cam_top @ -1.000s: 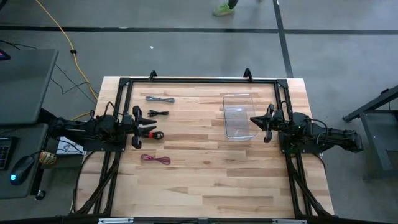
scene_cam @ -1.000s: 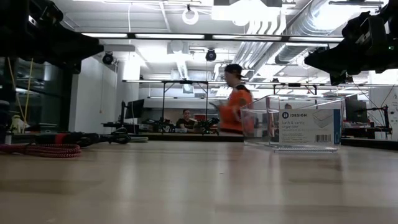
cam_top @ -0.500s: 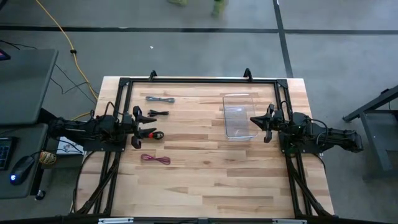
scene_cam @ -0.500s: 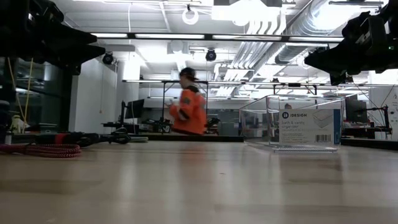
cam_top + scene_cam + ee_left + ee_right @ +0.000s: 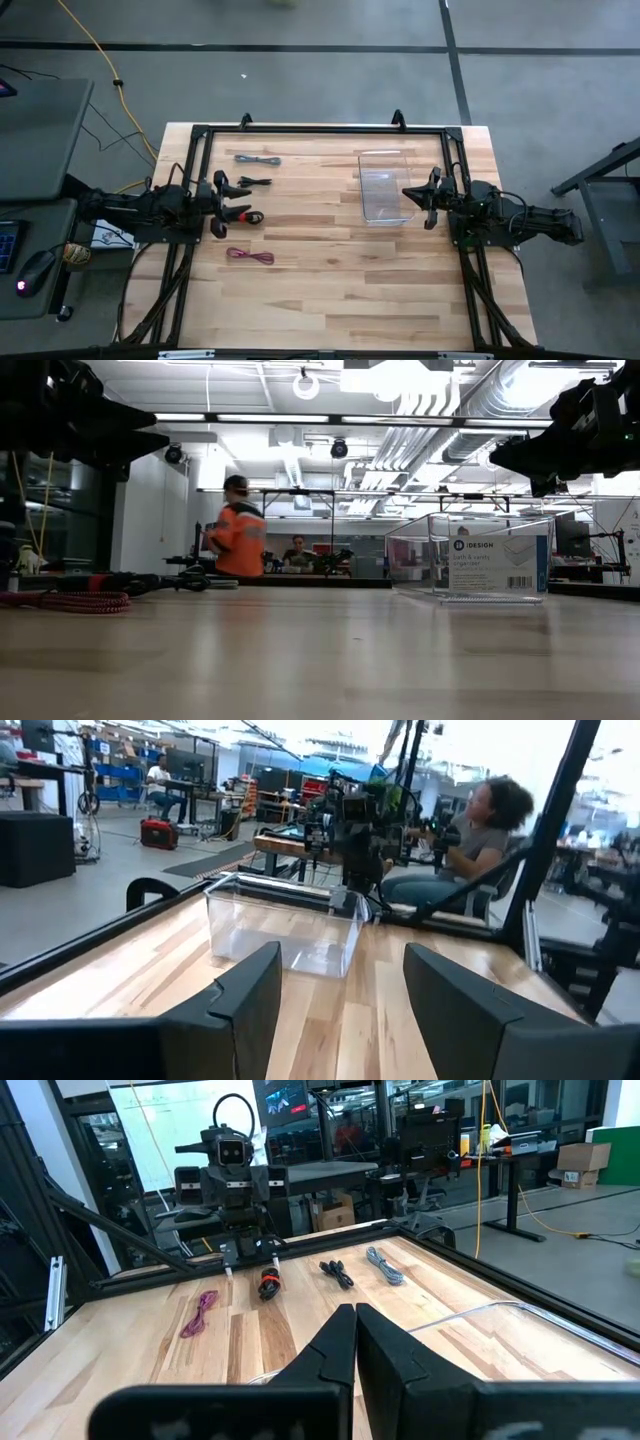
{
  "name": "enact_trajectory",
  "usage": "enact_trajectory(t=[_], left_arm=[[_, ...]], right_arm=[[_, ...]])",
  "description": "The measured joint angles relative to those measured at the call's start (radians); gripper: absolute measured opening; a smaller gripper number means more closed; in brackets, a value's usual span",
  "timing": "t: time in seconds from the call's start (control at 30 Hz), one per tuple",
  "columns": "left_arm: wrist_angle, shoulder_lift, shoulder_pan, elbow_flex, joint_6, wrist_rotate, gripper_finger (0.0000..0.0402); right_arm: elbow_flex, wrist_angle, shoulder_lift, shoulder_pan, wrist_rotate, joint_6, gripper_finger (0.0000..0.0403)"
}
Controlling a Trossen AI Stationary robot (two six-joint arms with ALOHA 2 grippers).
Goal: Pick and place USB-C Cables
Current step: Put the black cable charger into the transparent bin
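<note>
Four cable bundles lie flat on the left half of the wooden table: grey (image 5: 257,159) farthest back, black (image 5: 254,182), black-and-red (image 5: 245,215), and magenta-red (image 5: 250,256) nearest. The right wrist view shows them too: grey (image 5: 383,1266), black (image 5: 335,1272), black-and-red (image 5: 268,1283), magenta-red (image 5: 200,1312). My left gripper (image 5: 226,200) (image 5: 340,1000) is open and hovers above the table, just left of the black and black-and-red bundles. My right gripper (image 5: 406,192) (image 5: 355,1320) is shut, raised at the right side of the clear box (image 5: 384,187).
The clear plastic box (image 5: 470,565) stands right of centre on the table (image 5: 340,290), which has bare wood in front of the box and the cables. A black frame (image 5: 320,130) runs along the table's edges. People are in the room behind, and a yellow cord (image 5: 95,50) lies on the floor.
Neither arm nor any cable has moved. A person in an orange top has walked across the room behind the table, from right to left in the low view.
</note>
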Motion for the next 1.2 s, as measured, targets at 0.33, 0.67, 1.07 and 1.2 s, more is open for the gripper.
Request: enact_trajectory(t=[0.33, 0.67, 1.07, 1.2], left_arm=[[0.066, 0.078, 0.0, 0.133, 0.006, -0.044, 0.0191], [-0.109, 0.36, 0.0, 0.53, 0.184, -0.151, 0.0193], [-0.307, 0.491, 0.0, 0.733, 0.169, -0.219, 0.0193], [-0.314, 0.496, 0.0, 0.733, 0.131, -0.219, 0.0193]], right_arm=[[0.0, 0.0, 0.0, 0.0, 0.0, 0.0, 0.0004], [0.0, 0.0, 0.0, 0.0, 0.0, 0.0, 0.0004], [0.0, 0.0, 0.0, 0.0, 0.0, 0.0, 0.0004], [0.0, 0.0, 0.0, 0.0, 0.0, 0.0, 0.0004]])
